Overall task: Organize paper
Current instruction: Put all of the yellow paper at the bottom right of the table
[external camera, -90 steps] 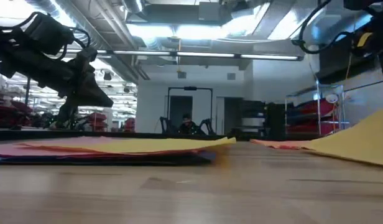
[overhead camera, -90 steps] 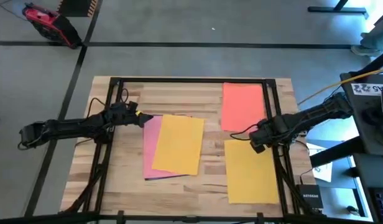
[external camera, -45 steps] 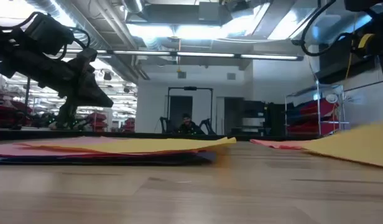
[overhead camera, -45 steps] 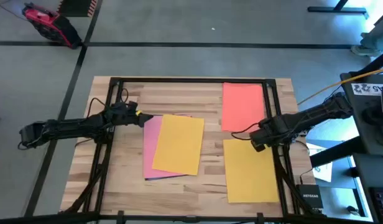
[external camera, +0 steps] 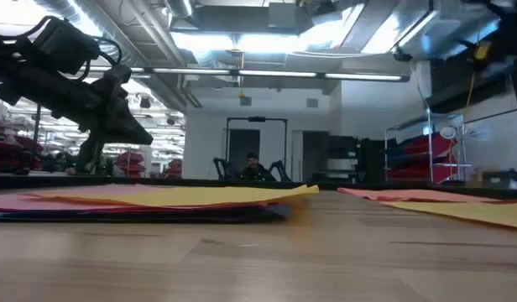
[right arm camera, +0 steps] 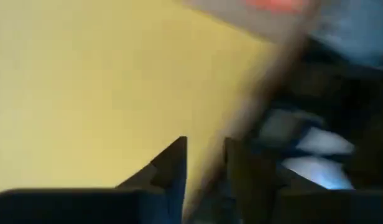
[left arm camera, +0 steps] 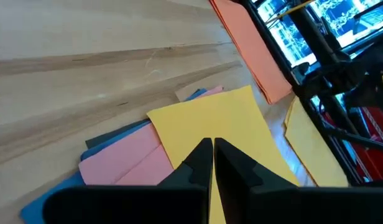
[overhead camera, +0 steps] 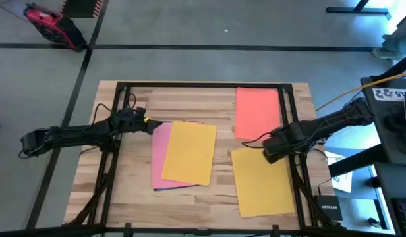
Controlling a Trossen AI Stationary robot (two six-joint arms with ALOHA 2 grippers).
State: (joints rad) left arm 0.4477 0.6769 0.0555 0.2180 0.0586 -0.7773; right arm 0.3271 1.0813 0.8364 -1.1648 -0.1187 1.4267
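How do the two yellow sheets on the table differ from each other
The left yellow sheet tops a stack over pink and darker sheets; the right yellow sheet lies alone on the wood. The left gripper hovers off the first one's corner; the right gripper sits at the second's far edge. Both look alike in colour and size.

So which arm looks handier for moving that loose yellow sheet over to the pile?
Probably the right: its gripper sits at the loose yellow sheet, while the left gripper waits by the pile.

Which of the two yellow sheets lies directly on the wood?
The matte yellow paper sheet at the right claw, alone on the wooden table. The other yellow sheet tops the pink-and-blue stack.
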